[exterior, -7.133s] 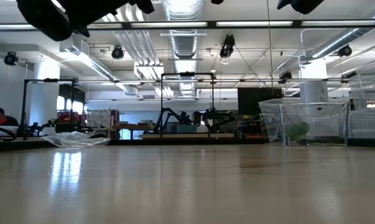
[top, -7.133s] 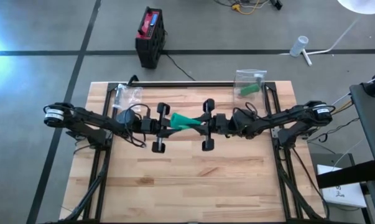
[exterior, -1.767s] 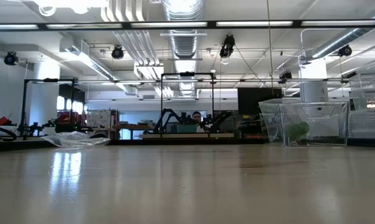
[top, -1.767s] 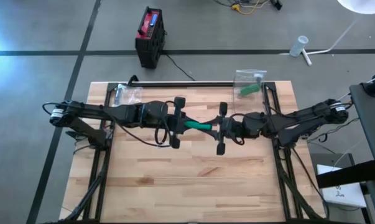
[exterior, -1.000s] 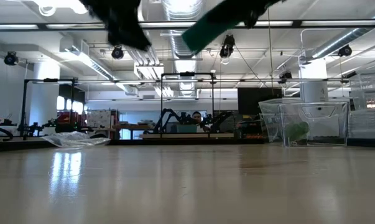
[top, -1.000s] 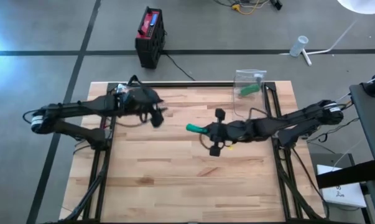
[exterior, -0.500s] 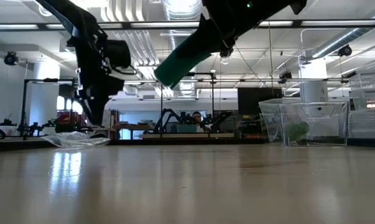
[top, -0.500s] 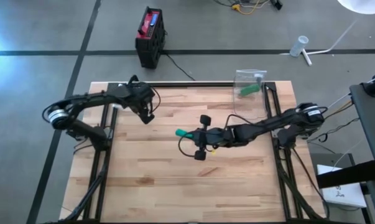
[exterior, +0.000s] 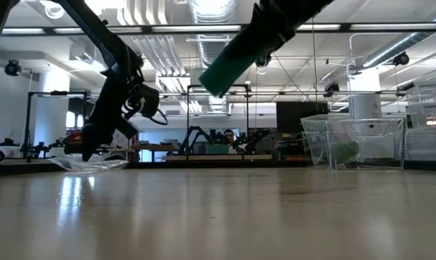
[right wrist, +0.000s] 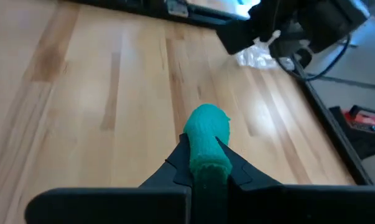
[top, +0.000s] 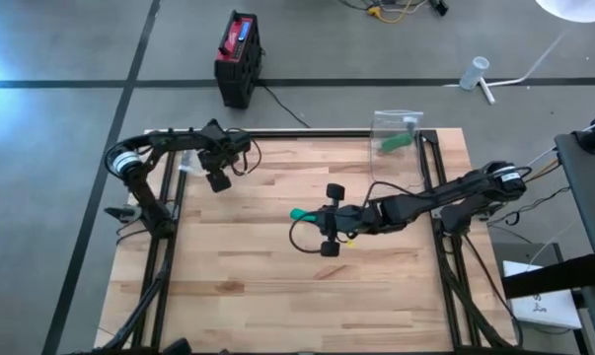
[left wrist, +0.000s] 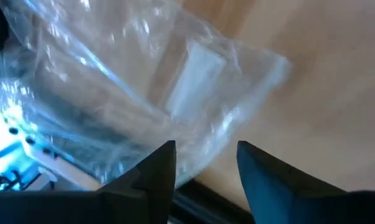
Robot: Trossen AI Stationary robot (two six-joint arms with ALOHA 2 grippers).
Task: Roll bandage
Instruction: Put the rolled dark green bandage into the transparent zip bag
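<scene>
Rolled green bandage is being held clear above mid-counter, clamped in the right gripper fingers. Left gripper, fingers apart and empty, is being positioned over the clear plastic bag at the far-left corner. Judged step: rolling done, bagging pending; the bag needs gripping next.

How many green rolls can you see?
2: one roll held in the right end effector above mid-table, another inside the clear bin at the far right edge.
</scene>
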